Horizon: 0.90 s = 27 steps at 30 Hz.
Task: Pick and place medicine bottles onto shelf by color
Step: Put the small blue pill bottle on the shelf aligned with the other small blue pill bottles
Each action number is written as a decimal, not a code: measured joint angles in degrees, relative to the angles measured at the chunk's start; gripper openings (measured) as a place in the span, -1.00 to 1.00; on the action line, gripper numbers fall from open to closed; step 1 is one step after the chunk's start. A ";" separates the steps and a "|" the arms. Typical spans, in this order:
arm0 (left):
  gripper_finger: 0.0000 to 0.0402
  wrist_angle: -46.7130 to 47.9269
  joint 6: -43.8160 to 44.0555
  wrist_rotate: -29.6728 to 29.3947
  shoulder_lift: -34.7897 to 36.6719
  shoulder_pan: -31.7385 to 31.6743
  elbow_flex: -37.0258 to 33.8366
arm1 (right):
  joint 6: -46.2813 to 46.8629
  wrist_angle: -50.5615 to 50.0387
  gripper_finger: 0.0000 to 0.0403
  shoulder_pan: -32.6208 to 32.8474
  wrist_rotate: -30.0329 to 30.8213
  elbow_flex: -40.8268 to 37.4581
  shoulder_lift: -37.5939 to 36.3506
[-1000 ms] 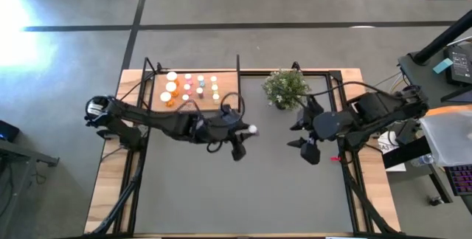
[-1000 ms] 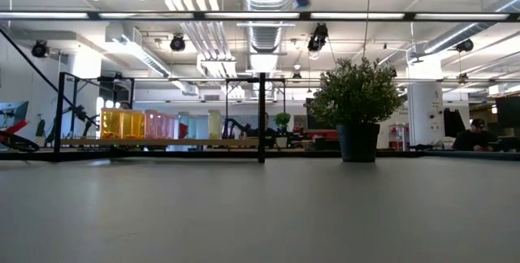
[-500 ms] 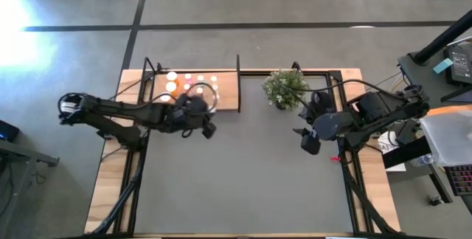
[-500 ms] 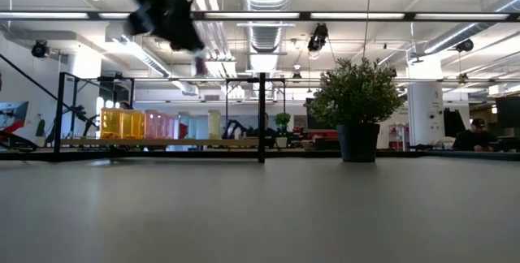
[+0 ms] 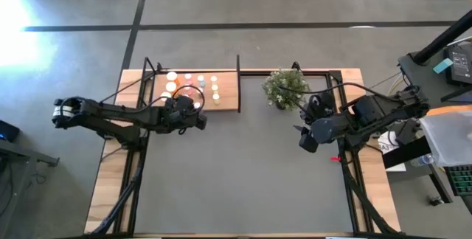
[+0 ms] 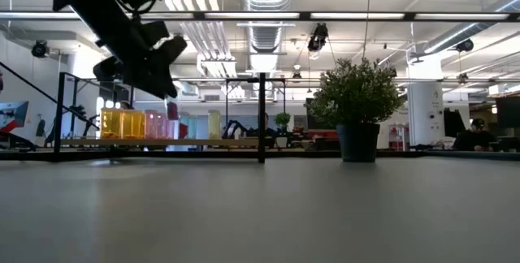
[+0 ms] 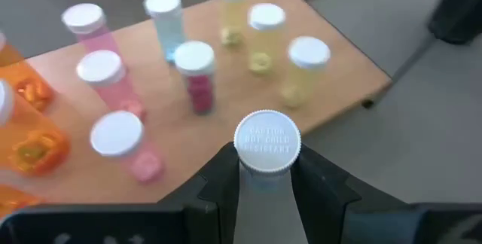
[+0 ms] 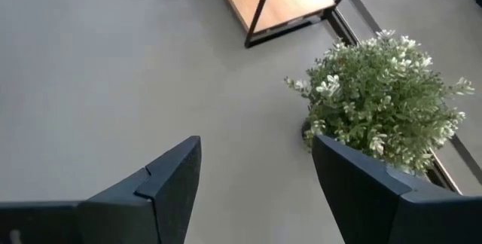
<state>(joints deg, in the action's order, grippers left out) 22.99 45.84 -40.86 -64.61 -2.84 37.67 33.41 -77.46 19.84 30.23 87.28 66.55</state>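
Gripping a small pale blue medicine bottle with a white ribbed cap (image 7: 266, 143) between both dark fingers (image 7: 217, 178), left gripper (image 5: 193, 111) closed tight on its sides, raised over the near edge of the flat light-brown wooden shelf board (image 5: 227, 94). Standing upright on that board beyond the held bottle: 2 yellow bottles (image 7: 304, 69) and 1 more yellow behind, 1 pale blue (image 7: 165, 19), 1 red (image 7: 196, 74), 3 pink (image 7: 104, 82), and larger orange ones (image 7: 30, 140) at the far side, grouped by colour. Waiting well apart above the dark grey table mat (image 5: 243, 172), right gripper (image 5: 308, 137) spread wide with nothing held, just beside the green potted plant (image 5: 284, 88)
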 joint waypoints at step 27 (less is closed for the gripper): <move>-0.56 -8.83 -4.68 2.84 -11.28 -9.28 0.87 | 1.25 0.18 0.20 0.00 2.43 -0.96 -0.76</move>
<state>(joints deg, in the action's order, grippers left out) 14.16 41.16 -38.03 -75.89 -12.12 38.54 34.65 -77.28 19.84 32.67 86.32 65.79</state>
